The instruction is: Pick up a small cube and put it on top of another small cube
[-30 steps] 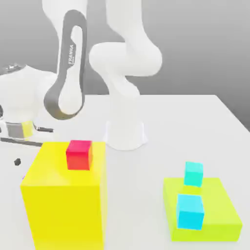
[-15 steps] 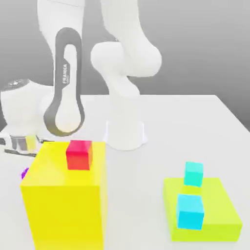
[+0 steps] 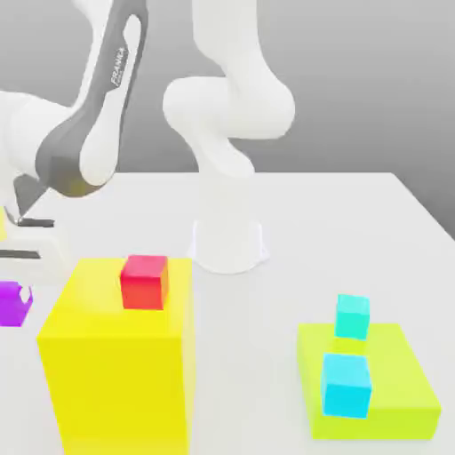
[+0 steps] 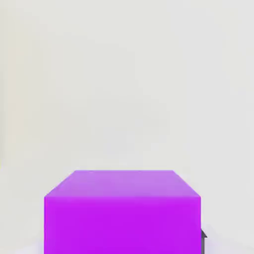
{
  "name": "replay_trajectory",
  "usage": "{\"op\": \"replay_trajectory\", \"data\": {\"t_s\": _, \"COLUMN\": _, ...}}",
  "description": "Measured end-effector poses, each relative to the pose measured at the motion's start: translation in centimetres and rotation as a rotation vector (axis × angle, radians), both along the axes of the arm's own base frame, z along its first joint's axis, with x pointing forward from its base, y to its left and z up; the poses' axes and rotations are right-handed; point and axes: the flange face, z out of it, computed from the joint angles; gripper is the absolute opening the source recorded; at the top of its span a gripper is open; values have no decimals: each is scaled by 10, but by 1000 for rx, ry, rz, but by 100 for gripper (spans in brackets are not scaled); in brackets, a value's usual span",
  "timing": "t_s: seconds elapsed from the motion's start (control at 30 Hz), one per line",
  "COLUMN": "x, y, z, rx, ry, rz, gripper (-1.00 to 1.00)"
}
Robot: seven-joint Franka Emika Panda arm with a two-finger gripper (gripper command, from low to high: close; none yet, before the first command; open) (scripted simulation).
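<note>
White tabletop, gripper clamped tight on the small purple cube — beside the big yellow block

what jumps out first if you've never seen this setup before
The tall yellow block at the exterior view's lower left, with a small red cube on top, grabs the eye first. Just left of it the claw is shut on the purple cube. At lower right, a flat lime slab carries two cyan cubes.
</note>
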Motion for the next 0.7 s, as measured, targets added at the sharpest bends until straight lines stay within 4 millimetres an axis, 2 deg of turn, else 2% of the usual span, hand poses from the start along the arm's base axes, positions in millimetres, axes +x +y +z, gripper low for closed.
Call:
{"op": "replay_trajectory", "data": {"t_s": 0.07, "x": 29, "y": 19, "z": 27, "rx": -55, "ry": -2, "rz": 97, "gripper": -100}}
{"op": "replay_trajectory", "data": {"t_s": 0.1, "x": 44, "y": 42, "z": 38, "rx": -71, "ry": -14, "rz": 142, "gripper": -100}}
{"op": "replay_trajectory", "data": {"t_s": 0.2, "x": 76, "y": 123, "z": 66, "rx": -96, "ry": -69, "rz": 246, "gripper": -100}}
{"op": "replay_trajectory", "data": {"t_s": 0.3, "x": 88, "y": 208, "z": 86, "rx": -99, "ry": -126, "rz": 320, "gripper": -100}}
{"op": "replay_trajectory", "data": {"t_s": 0.4, "x": 70, "y": 279, "z": 77, "rx": -29, "ry": -162, "rz": 278, "gripper": -100}}
{"op": "replay_trajectory", "data": {"t_s": 0.53, "x": 26, "y": 367, "z": 55, "rx": 73, "ry": -174, "rz": 200, "gripper": -100}}
{"op": "replay_trajectory", "data": {"t_s": 0.63, "x": -19, "y": 421, "z": 36, "rx": 133, "ry": -162, "rz": 133, "gripper": -100}}
{"op": "replay_trajectory", "data": {"t_s": 0.7, "x": -50, "y": 446, "z": 23, "rx": 165, "ry": -144, "rz": 75, "gripper": -100}}
